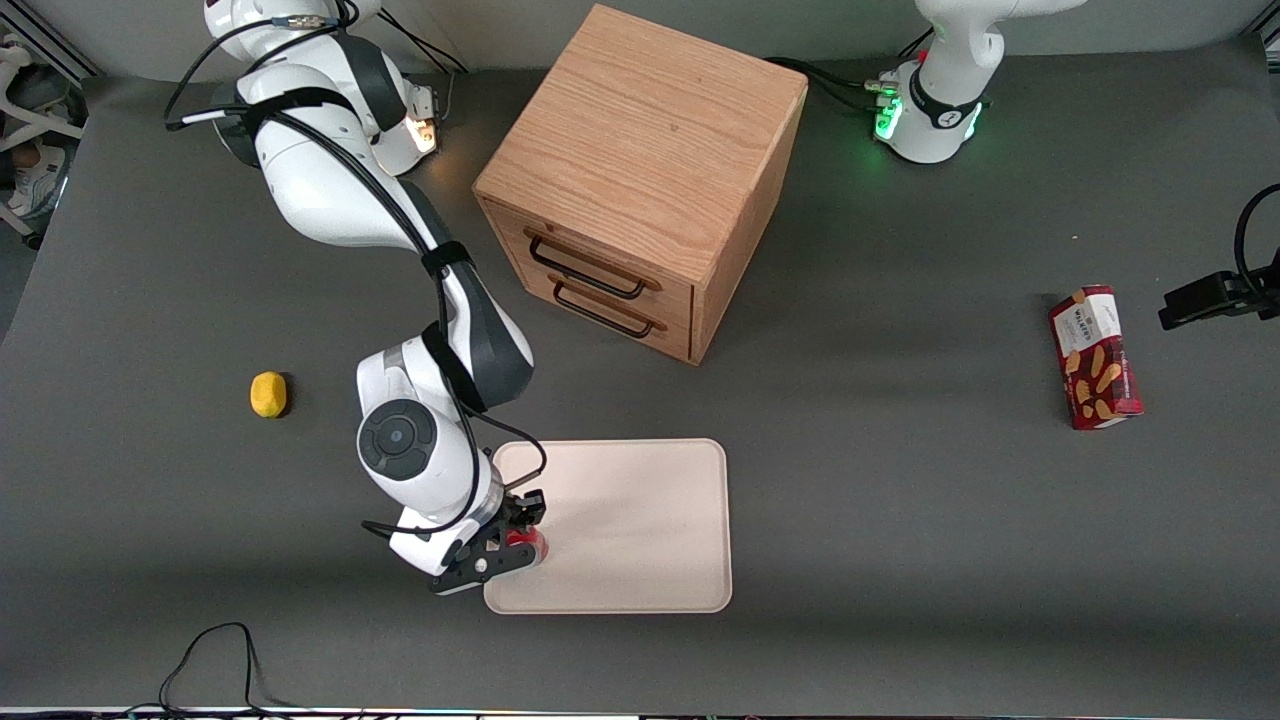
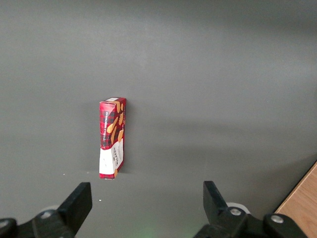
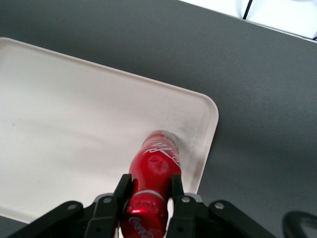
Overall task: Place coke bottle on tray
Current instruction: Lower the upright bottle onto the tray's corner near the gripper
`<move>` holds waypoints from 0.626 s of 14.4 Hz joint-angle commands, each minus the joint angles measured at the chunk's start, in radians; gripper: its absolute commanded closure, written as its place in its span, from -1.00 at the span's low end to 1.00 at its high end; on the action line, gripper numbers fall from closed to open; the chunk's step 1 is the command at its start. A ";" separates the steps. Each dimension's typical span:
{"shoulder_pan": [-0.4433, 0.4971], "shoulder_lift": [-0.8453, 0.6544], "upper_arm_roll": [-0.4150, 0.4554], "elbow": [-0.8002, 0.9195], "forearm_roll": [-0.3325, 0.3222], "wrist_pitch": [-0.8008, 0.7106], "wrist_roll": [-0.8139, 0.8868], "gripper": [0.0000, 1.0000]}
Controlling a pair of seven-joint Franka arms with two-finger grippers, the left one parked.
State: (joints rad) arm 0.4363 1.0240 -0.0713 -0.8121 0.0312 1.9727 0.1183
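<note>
While the coke bottle (image 3: 154, 184) is pinched between the two fingers (image 3: 123, 190) of the tool (image 1: 518, 541), its base is seen over a corner of the tray (image 1: 640, 520), just beside the low rim, by a dark smudge; whether it touches the tray floor cannot be told. White script is carried on the red body, "Coca-Cola" being partly readable near the neck. A lemon (image 1: 268, 393) is found on the bench (image 1: 900, 500) toward the working arm's end. A wooden drawer cabinet (image 1: 640, 180) with two dark handles is set farther from the front camera than the tray. Toward the parked arm's end, a red snack box (image 1: 1095, 357) is seen, with biscuit pictures and a pale label reading "Walkers".
</note>
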 commanded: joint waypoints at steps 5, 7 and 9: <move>-0.001 -0.025 -0.010 -0.032 0.018 0.017 -0.019 -1.00; -0.001 -0.045 -0.010 -0.032 0.016 0.012 -0.019 -1.00; -0.002 -0.108 -0.010 -0.077 0.012 -0.030 -0.019 -1.00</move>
State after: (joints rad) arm 0.4322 1.0070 -0.0741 -0.8129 0.0312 1.9778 0.1122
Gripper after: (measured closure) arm 0.150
